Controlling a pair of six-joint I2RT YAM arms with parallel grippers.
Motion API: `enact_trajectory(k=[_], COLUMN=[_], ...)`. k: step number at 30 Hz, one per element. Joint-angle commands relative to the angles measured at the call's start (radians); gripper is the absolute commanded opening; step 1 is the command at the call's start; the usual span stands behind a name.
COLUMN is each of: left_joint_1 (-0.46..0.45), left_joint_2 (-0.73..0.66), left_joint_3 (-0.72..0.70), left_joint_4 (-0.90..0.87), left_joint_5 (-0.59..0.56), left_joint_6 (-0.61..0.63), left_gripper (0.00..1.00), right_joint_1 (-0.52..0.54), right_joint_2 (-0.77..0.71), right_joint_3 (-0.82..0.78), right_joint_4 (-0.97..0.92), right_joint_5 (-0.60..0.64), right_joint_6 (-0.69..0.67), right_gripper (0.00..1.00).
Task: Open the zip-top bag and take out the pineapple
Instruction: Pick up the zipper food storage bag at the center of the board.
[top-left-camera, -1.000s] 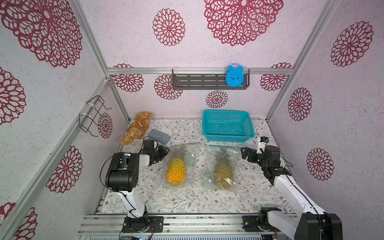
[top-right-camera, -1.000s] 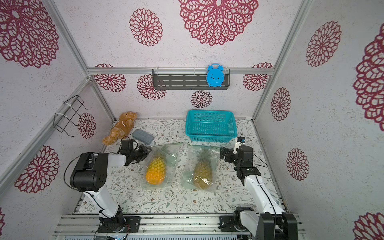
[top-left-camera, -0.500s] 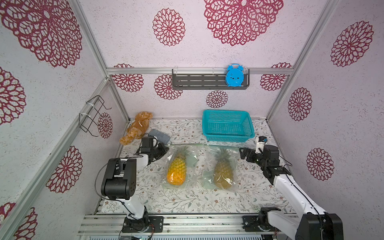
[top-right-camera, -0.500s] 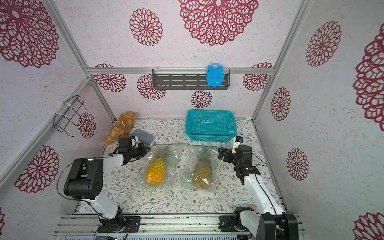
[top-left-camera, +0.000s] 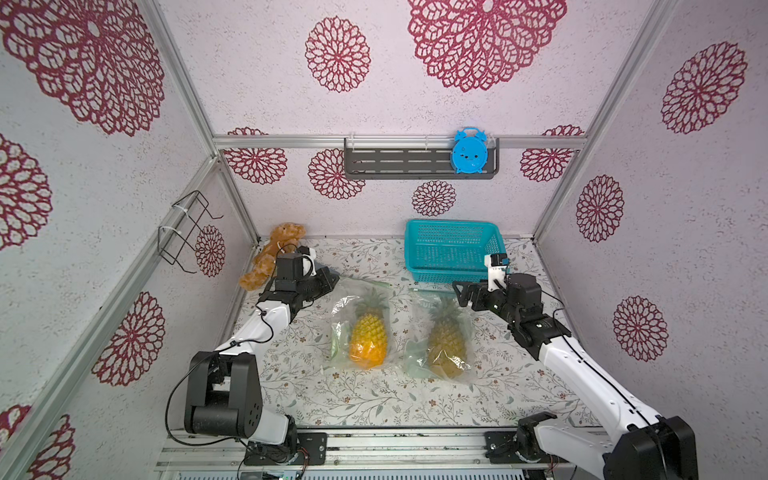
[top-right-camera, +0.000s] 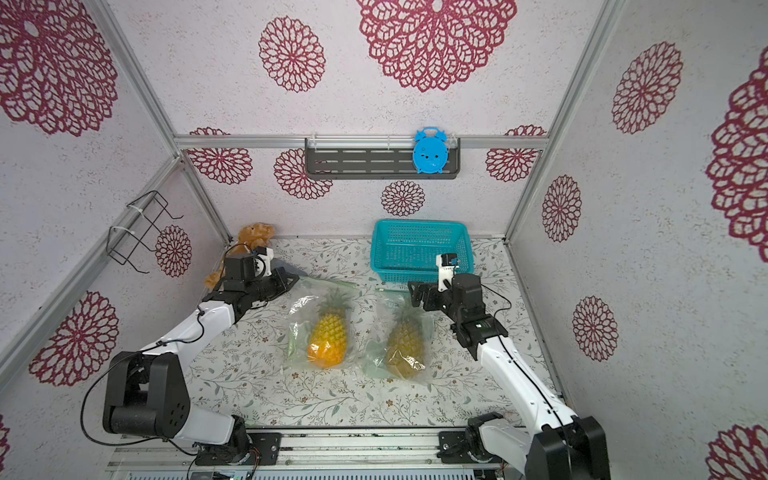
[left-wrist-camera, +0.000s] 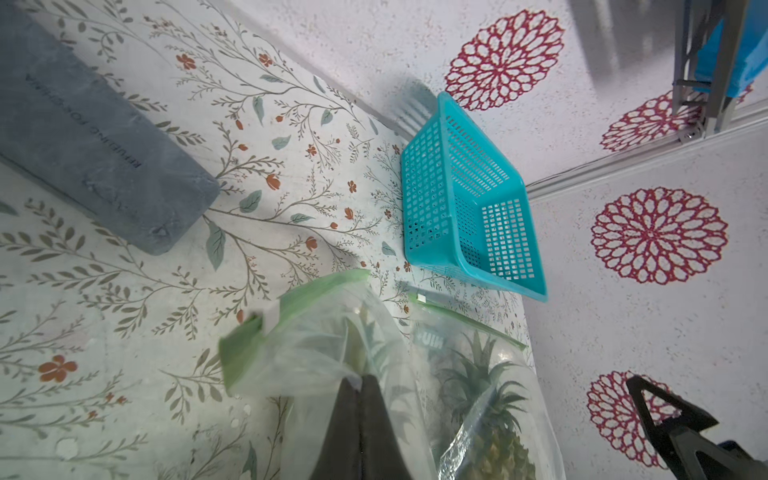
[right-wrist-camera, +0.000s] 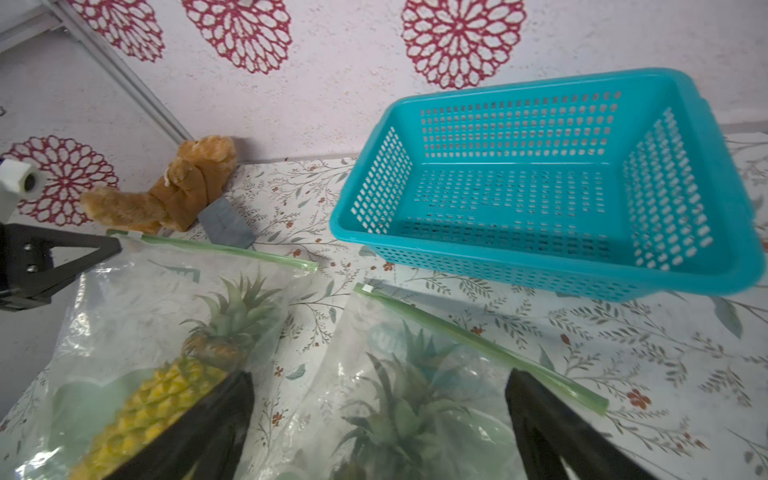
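Observation:
Two clear zip-top bags lie side by side on the floral table. The left bag holds a yellow pineapple. The right bag holds a darker pineapple. My left gripper is shut on the film at the left bag's top corner, just under its green zip strip; its fingertips meet with plastic pinched between them. My right gripper hangs open over the top of the right bag, and that bag's zip strip runs past one finger.
A teal basket stands at the back right, close behind the right gripper. A brown plush toy and a grey block lie at the back left beside my left arm. A wire rack hangs on the left wall.
My left gripper has closed on the left bag's top corner and lifted it up. The right arm has moved up and to the left and stays open.

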Motion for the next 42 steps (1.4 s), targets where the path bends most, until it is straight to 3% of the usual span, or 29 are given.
enact_trajectory(k=[1,10,19,26,36,42], left_joint_1=[-0.016,-0.047,-0.105,-0.163,-0.204,-0.204], left_joint_2=[-0.052,-0.062,-0.037,0.005,-0.005,-0.024], left_joint_3=[0.047,0.196,0.36,0.492,0.469,0.438], left_joint_4=[-0.059,-0.183,-0.288,-0.376,-0.456,-0.446], left_joint_5=[0.007,0.051,0.05,0.046,0.195,0.209], left_joint_6=[0.07,0.136,0.201,0.295,0.487,0.495], left_gripper=[0.0,0.0,0.0,0.0,0.0,0.0], right_joint_1=[0.049,0.105,0.105,0.097,0.049,0.044], right_joint_2=[0.045,0.178,0.226,0.281,0.423,0.525], right_joint_3=[0.072,0.205,0.18,0.264,0.385,0.469], right_joint_4=[0.006,0.059,0.28,0.217,0.12,0.051], right_joint_5=[0.039,0.027,-0.124,-0.253,-0.503,-0.63], right_joint_6=[-0.046,-0.089,-0.211,-0.329,-0.424,-0.468], right_gripper=[0.99,0.99,0.99,0.98,0.87,0.82])
